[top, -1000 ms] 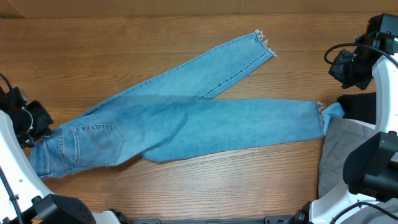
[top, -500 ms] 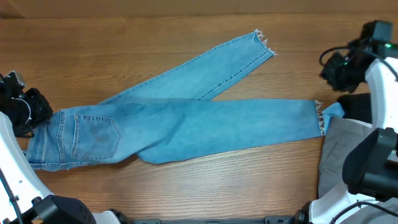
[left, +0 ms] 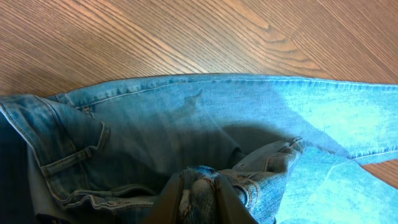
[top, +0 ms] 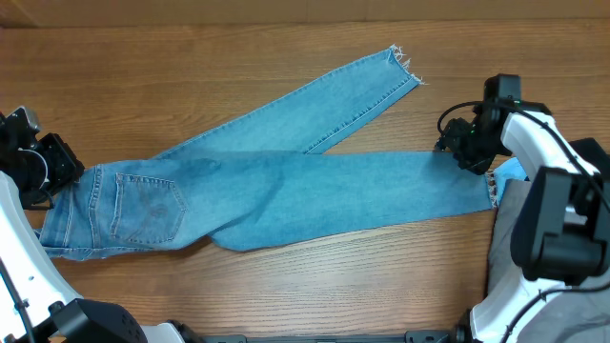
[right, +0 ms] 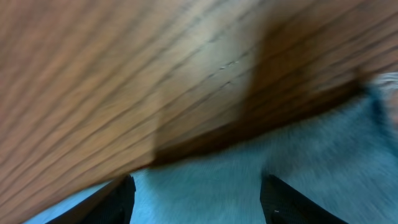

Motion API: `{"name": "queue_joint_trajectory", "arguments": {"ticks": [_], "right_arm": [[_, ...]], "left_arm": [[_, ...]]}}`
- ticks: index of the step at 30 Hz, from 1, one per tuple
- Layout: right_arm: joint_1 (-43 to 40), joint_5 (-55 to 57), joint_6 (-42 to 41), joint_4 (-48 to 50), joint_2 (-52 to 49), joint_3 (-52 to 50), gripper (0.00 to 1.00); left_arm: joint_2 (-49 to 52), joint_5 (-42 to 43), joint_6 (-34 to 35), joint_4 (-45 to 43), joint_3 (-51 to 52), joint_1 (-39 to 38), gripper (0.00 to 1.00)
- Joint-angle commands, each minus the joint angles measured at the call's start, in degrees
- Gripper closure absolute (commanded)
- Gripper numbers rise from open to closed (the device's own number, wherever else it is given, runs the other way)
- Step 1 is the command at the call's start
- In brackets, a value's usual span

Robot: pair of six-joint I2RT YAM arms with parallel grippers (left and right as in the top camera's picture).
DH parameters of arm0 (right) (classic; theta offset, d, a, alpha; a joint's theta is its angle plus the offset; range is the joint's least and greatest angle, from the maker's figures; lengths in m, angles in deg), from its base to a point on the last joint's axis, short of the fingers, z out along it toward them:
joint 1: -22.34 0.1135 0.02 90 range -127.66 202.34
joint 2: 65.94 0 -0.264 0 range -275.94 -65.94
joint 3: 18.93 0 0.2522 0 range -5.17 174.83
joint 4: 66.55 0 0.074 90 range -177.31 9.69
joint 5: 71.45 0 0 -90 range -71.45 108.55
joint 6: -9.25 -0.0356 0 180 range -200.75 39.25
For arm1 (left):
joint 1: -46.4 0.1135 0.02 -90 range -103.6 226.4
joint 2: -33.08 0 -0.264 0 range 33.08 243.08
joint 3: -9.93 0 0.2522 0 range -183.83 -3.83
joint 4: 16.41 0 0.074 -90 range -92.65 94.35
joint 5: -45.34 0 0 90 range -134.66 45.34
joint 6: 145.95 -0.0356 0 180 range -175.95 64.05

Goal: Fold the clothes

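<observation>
Jeans [top: 286, 191] lie on table [top: 191, 57], left jaws pinching waistband, right jaws apart

Washed denim on grained wood.
Matt light-blue jeans [top: 315, 191], hems frayed whitish, over smooth brown table [top: 191, 67].

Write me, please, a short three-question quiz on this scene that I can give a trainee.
1. True or false: the jeans are folded in half.
2. Which claw is shut on the jeans?
3. The open right claw is closest to: A a back pocket, B the waist, C a leg's hem.
Key: 1 false, both legs lie spread out; 2 the left claw; 3 C.
</observation>
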Motion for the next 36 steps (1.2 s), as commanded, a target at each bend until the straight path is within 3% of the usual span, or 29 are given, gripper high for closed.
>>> {"name": "queue_joint_trajectory", "arguments": {"ticks": [1, 5, 7, 10, 13, 14, 15, 16, 21, 27, 36], "right_arm": [[0.0, 0.9, -2.9, -0.4, -3.0, -0.6, 0.32], [0.0, 3.4, -4.9, -3.0, -4.8, -0.6, 0.34], [0.0, 4.0, -4.9, -4.7, -5.5, -0.6, 0.55], [0.0, 4.2, -4.8, -5.9, -5.5, -0.6, 0.74], [0.0, 4.2, -4.8, -6.8, -5.5, -0.6, 0.83], [0.0, 4.2, -4.8, -6.8, -5.5, -0.6, 0.74], [-0.1, 4.2, -4.9, -6.4, -5.5, -0.3, 0.46], [-0.1, 3.8, -4.9, -6.4, -5.5, 0.2, 0.43], [-0.9, 2.2, -12.9, -9.7, -5.5, 5.1, 0.54], [-0.9, 10.4, -12.7, -19.2, -5.5, 14.0, 0.49], [-0.9, 11.1, -15.6, -14.5, -8.0, 15.2, 0.46]], "left_arm": [[-1.4, 2.1, -1.3, -0.2, -0.5, -0.5, 0.96], [-1.4, 2.1, -1.3, 0.0, -0.5, -0.9, 0.96], [-1.4, 2.1, -1.3, 0.0, -0.5, -1.2, 0.96], [-1.4, 2.1, -1.3, 0.0, -0.5, -1.2, 0.96], [-1.4, 2.1, -1.3, 0.2, -0.5, -1.2, 0.96], [-1.4, 2.1, -1.3, 0.2, -0.5, -1.2, 0.96], [-1.4, 2.1, -1.3, 0.2, -0.5, -1.2, 0.96], [-1.4, 2.1, -1.3, 0.2, -0.5, -1.2, 0.96], [-1.4, 2.1, -1.3, 0.2, -0.5, -1.2, 0.96], [-1.4, 2.1, -1.3, 0.1, -0.5, -1.2, 0.96], [-1.4, 2.6, -1.4, 0.0, -0.5, -1.2, 0.96]]}}
